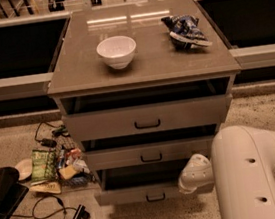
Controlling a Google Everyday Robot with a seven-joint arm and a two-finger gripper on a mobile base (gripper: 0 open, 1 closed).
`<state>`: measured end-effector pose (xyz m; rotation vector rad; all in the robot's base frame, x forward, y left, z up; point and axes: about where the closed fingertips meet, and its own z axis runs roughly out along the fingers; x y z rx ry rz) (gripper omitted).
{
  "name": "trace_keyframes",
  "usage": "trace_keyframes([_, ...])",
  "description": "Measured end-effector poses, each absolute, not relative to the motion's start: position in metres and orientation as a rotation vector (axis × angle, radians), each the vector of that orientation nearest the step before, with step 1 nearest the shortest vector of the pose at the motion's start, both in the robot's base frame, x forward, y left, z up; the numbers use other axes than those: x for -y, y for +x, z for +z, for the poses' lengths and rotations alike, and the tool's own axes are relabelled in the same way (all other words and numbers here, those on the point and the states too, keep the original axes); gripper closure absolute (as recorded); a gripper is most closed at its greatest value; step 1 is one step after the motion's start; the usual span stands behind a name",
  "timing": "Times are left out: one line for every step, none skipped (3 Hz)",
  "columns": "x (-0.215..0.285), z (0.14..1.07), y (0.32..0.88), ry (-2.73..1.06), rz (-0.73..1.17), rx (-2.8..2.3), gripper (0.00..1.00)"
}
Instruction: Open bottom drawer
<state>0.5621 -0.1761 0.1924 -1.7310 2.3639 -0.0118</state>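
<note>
Beneath the cabinet top point(147, 67), the bottom drawer point(128, 195) sits ajar. The gripper point(194, 173) at its right, grip unclear, may slip off.

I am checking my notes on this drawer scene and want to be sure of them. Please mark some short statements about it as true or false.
1. A white bowl stands on the cabinet top. True.
2. The blue bag lies inside a drawer. False: it lies on the cabinet top, to the right of the white bowl.
3. The bottom drawer is fully shut. False: it is partly open, with a dark gap above its front.
4. The gripper is at the right part of the bottom drawer's front. True.
</note>
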Motion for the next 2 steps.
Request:
trace_keyframes([0.1754, 0.1927, 0.5637, -1.731, -0.012, -2.364, 1.00])
trace_keyframes([0.1754, 0.1928, 0.5636, -1.731, -0.012, -2.364, 1.00])
